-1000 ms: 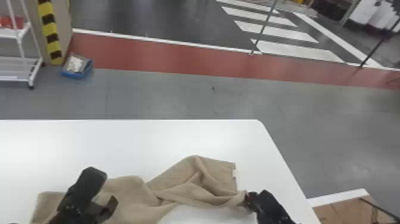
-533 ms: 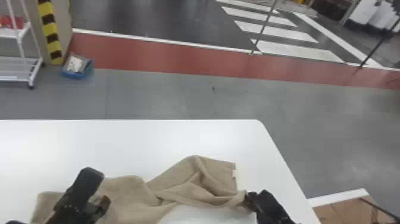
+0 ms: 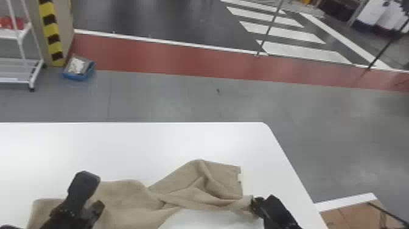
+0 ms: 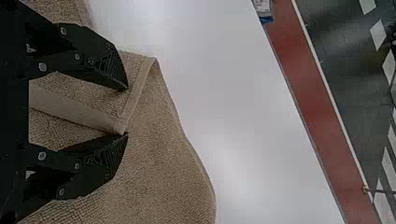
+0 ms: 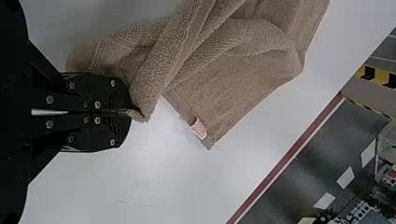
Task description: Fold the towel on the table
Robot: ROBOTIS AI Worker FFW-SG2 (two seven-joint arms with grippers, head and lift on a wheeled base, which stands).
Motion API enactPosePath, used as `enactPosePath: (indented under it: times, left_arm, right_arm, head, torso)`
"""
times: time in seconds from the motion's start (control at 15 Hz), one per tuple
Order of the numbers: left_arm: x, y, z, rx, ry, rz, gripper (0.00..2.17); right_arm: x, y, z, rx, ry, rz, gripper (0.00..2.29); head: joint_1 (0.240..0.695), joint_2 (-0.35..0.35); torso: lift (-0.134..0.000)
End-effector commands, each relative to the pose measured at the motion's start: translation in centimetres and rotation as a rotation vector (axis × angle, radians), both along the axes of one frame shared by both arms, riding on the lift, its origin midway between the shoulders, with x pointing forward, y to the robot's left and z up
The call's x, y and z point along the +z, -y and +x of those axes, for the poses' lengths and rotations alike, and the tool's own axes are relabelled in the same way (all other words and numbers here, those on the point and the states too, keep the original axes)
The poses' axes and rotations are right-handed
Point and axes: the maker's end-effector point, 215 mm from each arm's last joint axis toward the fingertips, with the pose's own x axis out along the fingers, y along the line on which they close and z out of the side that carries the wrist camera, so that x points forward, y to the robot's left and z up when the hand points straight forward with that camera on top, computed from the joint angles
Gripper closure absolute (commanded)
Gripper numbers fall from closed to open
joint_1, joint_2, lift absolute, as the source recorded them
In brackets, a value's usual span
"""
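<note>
Lying creased, towel pinched in right hand

Grey floor, a red band — dark, white-striped paving beyond — white rack on the left.

So the towel is lying on the table, kinda toward the robot's side. Left gripper is over the towel's left part, right gripper is at its right end with a bit of cloth between the fingers. Past the table, there's a wheeled rack off left, a tray on the floor just right of it, and a crosswalk way back right.
</note>
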Motion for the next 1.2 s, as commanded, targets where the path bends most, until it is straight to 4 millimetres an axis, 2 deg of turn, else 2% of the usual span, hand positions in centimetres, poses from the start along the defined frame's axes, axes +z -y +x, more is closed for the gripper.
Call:
enactPosePath:
  times: [0.0, 0.07, 0.13, 0.47, 0.6, 0.73, 0.8, 1.0, 1.13]
  left_arm:
    - [0.7, -0.4, 0.0, 0.018, 0.011, -0.018, 1.21]
    - [1.0, -0.3, -0.2, 0.024, 0.016, -0.03, 1.49]
    - [1.8, -0.3, -0.2, 0.03, 0.029, -0.042, 1.69]
    - [5.7, -0.3, -1.3, 0.035, 0.076, -0.138, 1.7]
    - [8.1, -0.7, -1.6, 0.038, 0.102, -0.197, 1.7]
    - [10.4, -1.2, -2.1, 0.032, 0.127, -0.246, 1.7]
    - [11.7, -2.1, -2.1, 0.045, 0.146, -0.265, 1.7]
    - [13.7, -5.8, -1.8, 0.089, 0.177, -0.292, 1.7]
    - [14.7, -8.0, -1.0, 0.12, 0.193, -0.317, 1.7]
  right_arm:
    - [0.0, 0.1, 0.0, 0.0, 0.001, -0.001, 1.95]
    - [0.0, 0.1, 0.0, 0.0, 0.001, -0.001, 1.95]
    - [0.0, 0.1, 0.0, 0.0, 0.001, -0.001, 1.95]
    - [0.7, -0.2, 0.5, 0.01, 0.028, 0.0, 1.95]
    - [4.0, -1.4, 1.9, 0.049, 0.149, 0.018, 1.96]
    - [8.7, -2.4, 2.8, 0.085, 0.291, 0.069, 1.95]
    - [10.5, -2.6, 2.8, 0.107, 0.332, 0.088, 1.95]
    - [13.6, -3.0, 3.4, 0.148, 0.386, 0.105, 1.95]
    - [16.5, -1.4, 3.7, 0.142, 0.439, 0.148, 1.95]
  head:
    - [0.695, -0.35]
    - [0.695, -0.35]
    - [0.695, -0.35]
    - [0.695, -0.35]
    - [0.695, -0.35]
    - [0.695, -0.35]
    - [0.695, -0.35]
    - [0.695, -0.34]
    - [0.695, -0.311]
  torso:
    - [0.0]
    - [0.0]
    - [0.0]
    - [0.0]
    - [0.0]
    - [0.0]
    - [0.0]
    - [0.0]
    - [0.0]
